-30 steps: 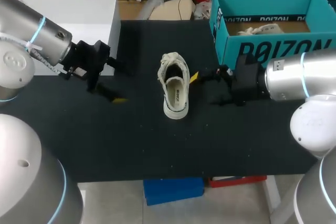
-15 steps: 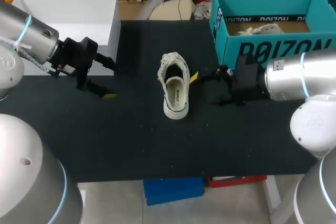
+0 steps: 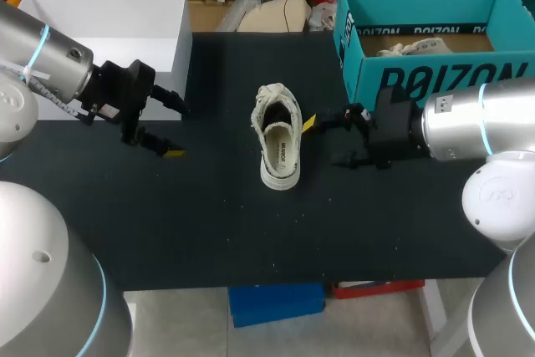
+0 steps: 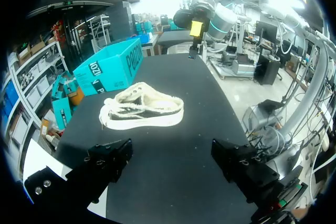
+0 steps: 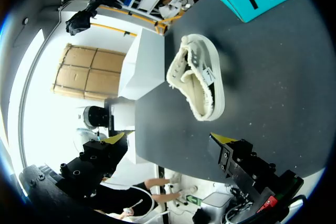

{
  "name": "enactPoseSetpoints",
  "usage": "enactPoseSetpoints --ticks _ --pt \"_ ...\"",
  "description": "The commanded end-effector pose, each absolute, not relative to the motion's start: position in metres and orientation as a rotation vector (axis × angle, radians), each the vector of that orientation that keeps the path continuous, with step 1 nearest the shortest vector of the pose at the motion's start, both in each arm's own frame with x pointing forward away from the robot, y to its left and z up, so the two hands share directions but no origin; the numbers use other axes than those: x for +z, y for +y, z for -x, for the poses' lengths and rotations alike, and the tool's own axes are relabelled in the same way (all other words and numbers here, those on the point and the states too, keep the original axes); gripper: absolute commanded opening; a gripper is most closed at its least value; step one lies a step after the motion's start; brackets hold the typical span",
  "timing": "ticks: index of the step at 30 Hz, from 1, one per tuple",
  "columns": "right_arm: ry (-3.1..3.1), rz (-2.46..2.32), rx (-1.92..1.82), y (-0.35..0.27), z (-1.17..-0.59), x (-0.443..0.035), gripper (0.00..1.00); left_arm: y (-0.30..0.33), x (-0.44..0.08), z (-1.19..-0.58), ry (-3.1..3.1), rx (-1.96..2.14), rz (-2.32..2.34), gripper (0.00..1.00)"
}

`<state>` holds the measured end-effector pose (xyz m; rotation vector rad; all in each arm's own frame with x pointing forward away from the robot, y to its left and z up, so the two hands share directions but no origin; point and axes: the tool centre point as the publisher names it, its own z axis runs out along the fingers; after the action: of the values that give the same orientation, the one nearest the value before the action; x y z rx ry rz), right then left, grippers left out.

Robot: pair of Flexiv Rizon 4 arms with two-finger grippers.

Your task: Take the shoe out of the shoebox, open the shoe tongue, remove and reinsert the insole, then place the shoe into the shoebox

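Note:
A cream low-top shoe (image 3: 278, 135) stands on its sole in the middle of the black table, toe toward the back, with its insole inside. The left wrist view has the shoe (image 4: 142, 111) ahead of the fingers, and it shows likewise in the right wrist view (image 5: 197, 85). My left gripper (image 3: 174, 128) hovers open well to the shoe's left, holding nothing (image 4: 176, 166). Close beside the shoe's right side, my right gripper (image 3: 326, 141) is open and empty (image 5: 168, 156). The teal shoebox (image 3: 418, 81) stands open at the back right with a second pale shoe (image 3: 418, 46) inside.
A white box (image 3: 109, 22) stands at the table's back left, just behind my left arm. The teal shoebox (image 4: 107, 69) is beyond the shoe in the left wrist view. The table's front edge runs below the shoe.
My left gripper has pulled away from the shoe to the left, then stopped. The right arm and the shoe have hardly moved.

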<state>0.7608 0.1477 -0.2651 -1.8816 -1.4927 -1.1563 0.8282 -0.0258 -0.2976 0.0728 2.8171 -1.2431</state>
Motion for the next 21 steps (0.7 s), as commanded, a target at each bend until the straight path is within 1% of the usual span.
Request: enactPoseSetpoints --ticks 1,10,12,13,15,16,18,21 --pt "-1.493 1.883 -1.154 0.149 -0.761 -0.265 1.00 -0.026 -0.298 -0.827 2.813 -1.240 -0.071 1.00" --pt "-1.493 1.883 -1.154 0.149 -0.761 -0.265 1.00 -0.026 -0.298 -0.827 2.813 -1.240 -0.071 1.00" --pt "-1.557 1.912 -1.062 0.148 -0.767 -0.263 1.00 -0.026 -0.298 -0.827 2.813 -1.240 -0.071 1.00" --pt "-1.623 1.927 -0.950 0.148 -0.772 -0.263 1.00 -0.026 -0.298 -0.827 2.813 -1.240 -0.071 1.00" --pt "-1.701 1.959 -0.844 0.148 -0.779 -0.263 1.00 -0.026 -0.298 -0.827 2.813 -1.240 -0.071 1.00" --pt "-1.757 1.985 -0.719 0.148 -0.781 -0.265 1.00 -0.026 -0.298 -0.827 2.813 -1.240 -0.071 1.00" --pt "-1.774 2.016 -0.701 0.146 -0.786 -0.266 1.00 -0.026 -0.298 -0.827 2.813 -1.240 -0.071 1.00" --pt "-1.858 2.086 -0.578 0.144 -0.793 -0.263 1.00 -0.026 -0.298 -0.827 2.813 -1.240 -0.071 1.00"
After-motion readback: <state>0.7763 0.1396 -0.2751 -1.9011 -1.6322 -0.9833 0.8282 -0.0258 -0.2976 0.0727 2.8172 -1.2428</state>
